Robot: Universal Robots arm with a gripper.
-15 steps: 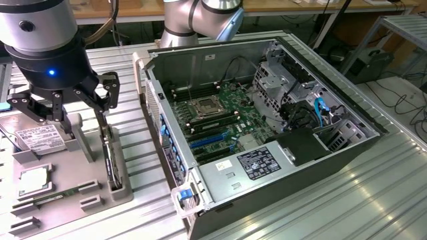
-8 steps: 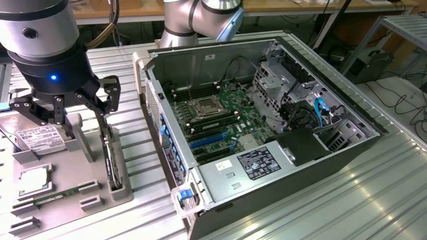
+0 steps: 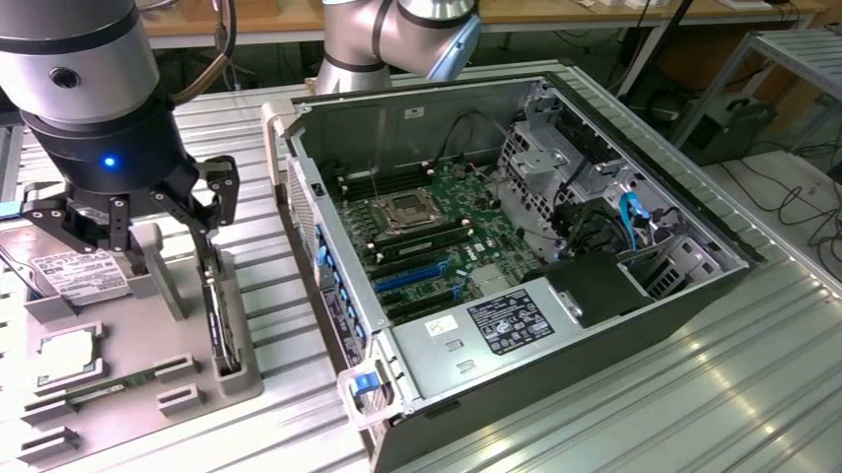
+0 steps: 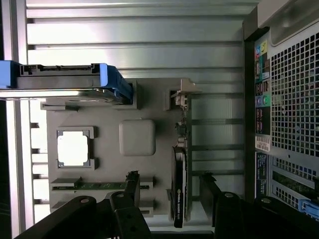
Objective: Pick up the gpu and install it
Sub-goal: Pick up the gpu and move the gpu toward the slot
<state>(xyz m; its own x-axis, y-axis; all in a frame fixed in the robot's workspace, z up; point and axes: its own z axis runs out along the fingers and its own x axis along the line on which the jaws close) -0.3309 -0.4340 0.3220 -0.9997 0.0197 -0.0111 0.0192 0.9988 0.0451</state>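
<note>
The gpu (image 4: pixel 179 186) stands on edge in a slot of the grey parts tray (image 4: pixel 104 124), a thin dark card with its fan bulging on one face and a pale bracket (image 4: pixel 182 97) at one end. In the exterior view the gpu (image 3: pixel 220 310) runs along the tray's side nearest the computer. My gripper (image 4: pixel 169 179) hangs open above the tray, one finger on each side of the card's line, touching nothing. In the exterior view the gripper (image 3: pixel 138 232) is just above the tray at the left.
On the tray lie a hard drive (image 3: pixel 79 271) in a blue-edged holder (image 4: pixel 65 82), a processor (image 4: pixel 73 148) and a green memory stick (image 4: pixel 99 185). The open computer case (image 3: pixel 526 246) with its motherboard (image 3: pixel 435 236) lies at the exterior view's right, close beside the tray.
</note>
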